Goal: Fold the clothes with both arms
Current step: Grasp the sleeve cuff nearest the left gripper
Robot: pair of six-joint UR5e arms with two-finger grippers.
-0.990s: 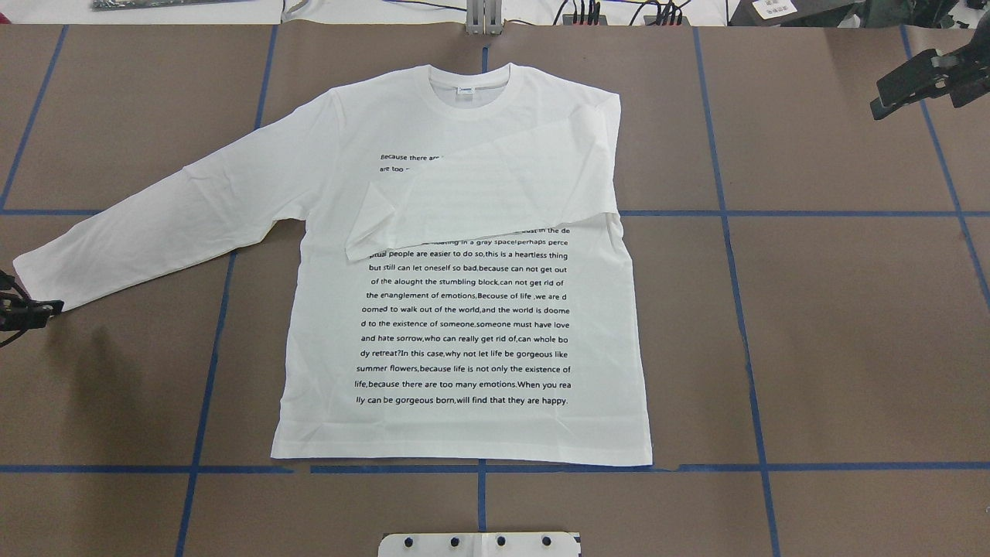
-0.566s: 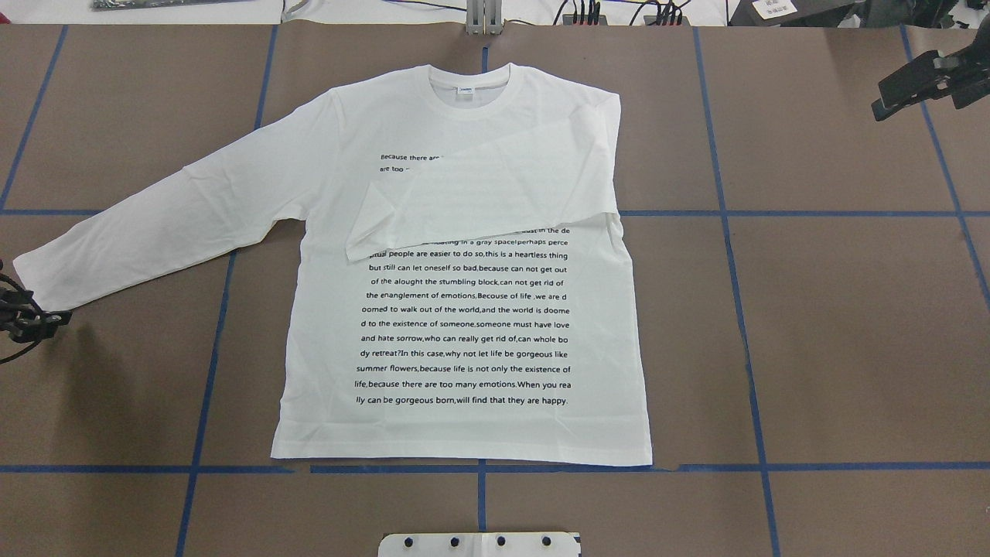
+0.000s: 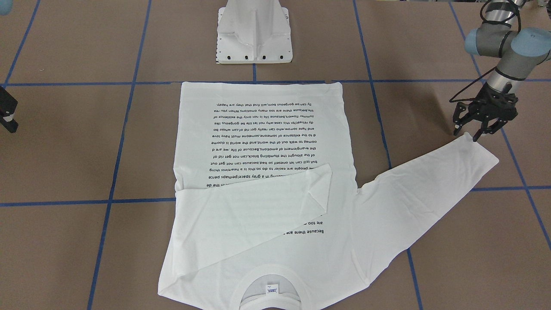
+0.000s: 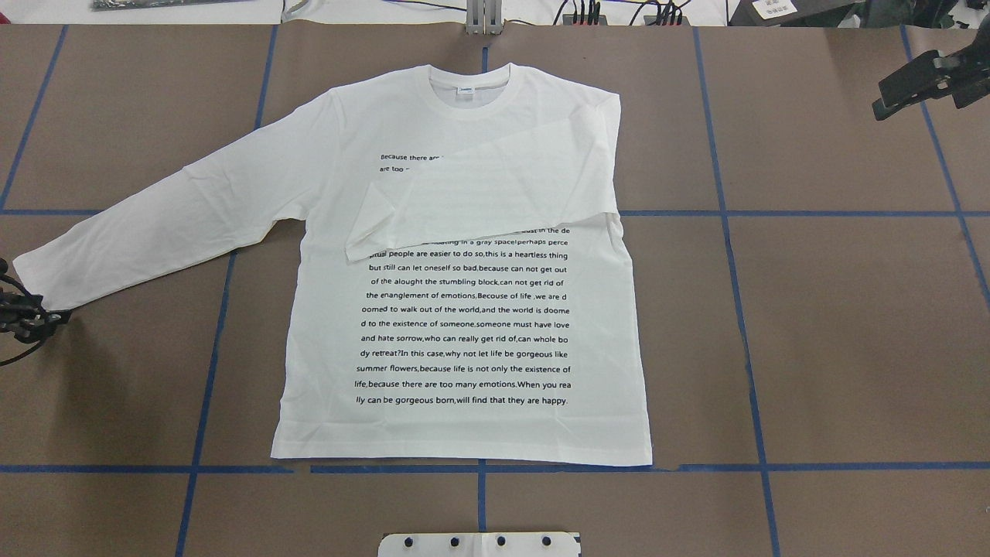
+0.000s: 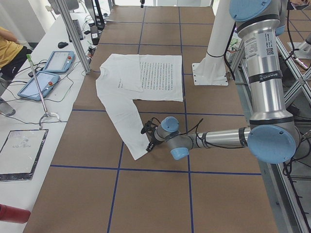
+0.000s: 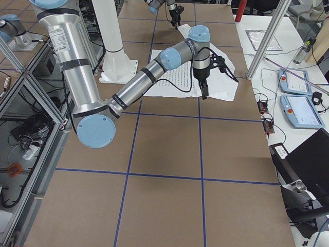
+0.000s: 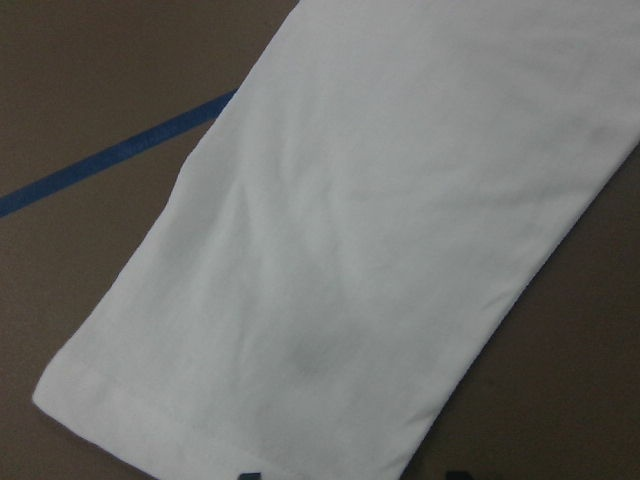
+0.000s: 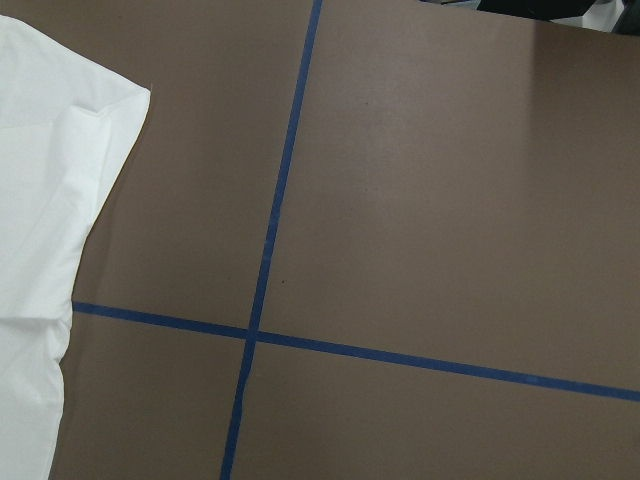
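The white long-sleeved shirt (image 4: 464,325) lies flat on the brown table with its text side up and its collar (image 4: 469,97) at the far edge. One sleeve (image 4: 495,193) is folded across the chest. The other sleeve (image 4: 155,224) stretches out flat towards my left arm. My left gripper (image 3: 465,135) is open, its fingertips low at the corner of that sleeve's cuff (image 7: 200,400), holding nothing. My right gripper (image 4: 882,108) hangs above bare table at the far right, well away from the shirt. It is open.
The white pedestal base (image 3: 255,38) stands at the table's near edge behind the shirt's hem. Blue tape lines (image 4: 742,309) grid the brown surface. A side table with teach pendants (image 5: 46,82) runs beyond the collar end, and a person's sleeve (image 5: 9,48) shows there.
My left gripper has crept a little closer to the cuff. The right gripper has not moved. The shirt has not moved.
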